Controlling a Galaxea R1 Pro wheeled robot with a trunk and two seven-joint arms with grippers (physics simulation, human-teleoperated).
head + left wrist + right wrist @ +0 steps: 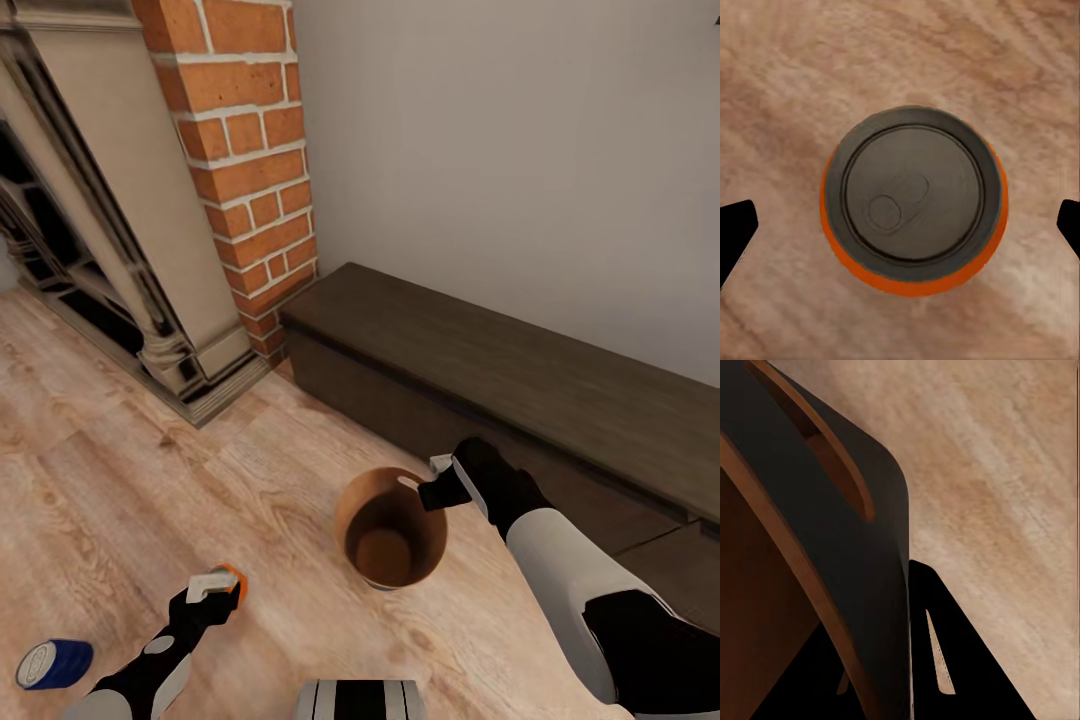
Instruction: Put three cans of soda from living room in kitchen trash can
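An orange soda can (234, 579) stands upright on the light wood floor, its silvery top (913, 201) facing the left wrist camera. My left gripper (213, 586) hovers right above it, open, with one dark fingertip (735, 232) on each side of the can and apart from it. A blue can (55, 663) lies on its side at the lower left. The trash can (390, 530), brown inside, stands on the floor between my arms. My right gripper (441, 491) is shut on its rim (802, 585), by a slot-shaped handle hole. A third can and the kitchen are out of view.
This is the living room. The beige-and-black fireplace (110, 250) and red-brick chimney (250, 160) stand at the upper left. A long dark low cabinet (520, 390) runs along the wall just behind the bin and my right arm.
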